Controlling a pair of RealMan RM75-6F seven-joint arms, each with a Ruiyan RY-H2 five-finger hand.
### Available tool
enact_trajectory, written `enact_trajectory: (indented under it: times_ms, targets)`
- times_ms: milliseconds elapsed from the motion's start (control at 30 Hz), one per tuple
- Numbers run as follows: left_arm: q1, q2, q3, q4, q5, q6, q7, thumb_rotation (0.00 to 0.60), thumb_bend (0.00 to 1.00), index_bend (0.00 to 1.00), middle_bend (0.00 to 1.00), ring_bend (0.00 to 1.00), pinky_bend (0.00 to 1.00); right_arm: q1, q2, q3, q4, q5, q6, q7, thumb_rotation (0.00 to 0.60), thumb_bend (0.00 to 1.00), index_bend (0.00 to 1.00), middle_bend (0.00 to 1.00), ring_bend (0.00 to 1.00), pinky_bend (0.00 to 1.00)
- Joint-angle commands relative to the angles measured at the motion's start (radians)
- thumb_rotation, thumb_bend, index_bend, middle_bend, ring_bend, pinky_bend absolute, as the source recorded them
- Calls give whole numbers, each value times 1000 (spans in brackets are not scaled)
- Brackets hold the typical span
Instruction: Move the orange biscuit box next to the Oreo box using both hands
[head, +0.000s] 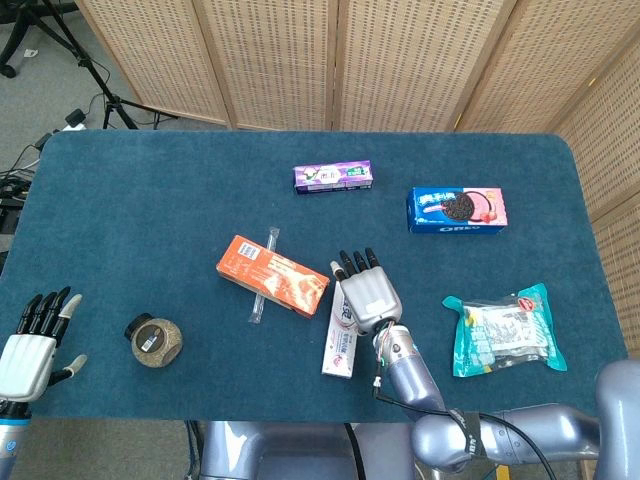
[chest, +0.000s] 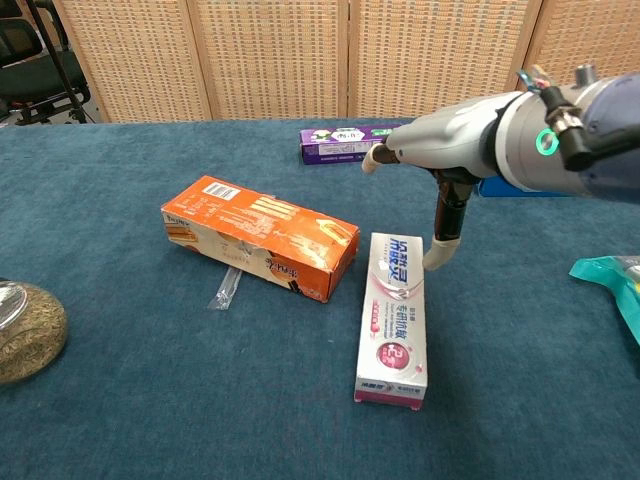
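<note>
One blue table (head: 120, 190) holds four boxes: the orange biscuit box (head: 272, 275) at centre, the Oreo box (head: 456, 209) far right, a purple box (head: 333, 177), a white box (head: 343, 328). The right hand (head: 367, 295) hovers spread and empty beside the orange one; the left hand (head: 28, 347), near left, is likewise released.

A white box (head: 342, 330) lies just right of the orange box (head: 272, 275), a thin wrapper (head: 263, 275) under the latter; bare cloth (head: 400, 250) stretches toward the Oreo box (head: 456, 209).
</note>
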Motion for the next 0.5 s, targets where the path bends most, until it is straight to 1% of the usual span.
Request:
enact_trajectory:
  times_ms: [33, 233, 267, 333, 500]
  targets:
    - [-4, -4, 7, 13, -2, -12, -24, 600, 169, 42, 0, 0, 0, 135, -42, 110, 45, 261, 131, -86, 600, 53, 55, 0, 0, 0]
    - [-7, -9, 15, 32, 3, -15, -64, 600, 173, 42, 0, 0, 0, 229, -74, 177, 122, 457, 241, -141, 600, 53, 56, 0, 0, 0]
    - [-7, -10, 18, 34, 2, -19, -73, 600, 174, 42, 0, 0, 0, 255, -90, 192, 157, 514, 272, -167, 600, 53, 56, 0, 0, 0]
    - [-8, -11, 21, 37, 3, -19, -82, 600, 175, 43, 0, 0, 0, 299, -117, 224, 209, 585, 316, -198, 600, 53, 56, 0, 0, 0]
    - [-10, -13, 24, 41, 4, -22, -88, 600, 178, 43, 0, 0, 0, 334, -144, 259, 257, 647, 350, -212, 600, 53, 55, 0, 0, 0]
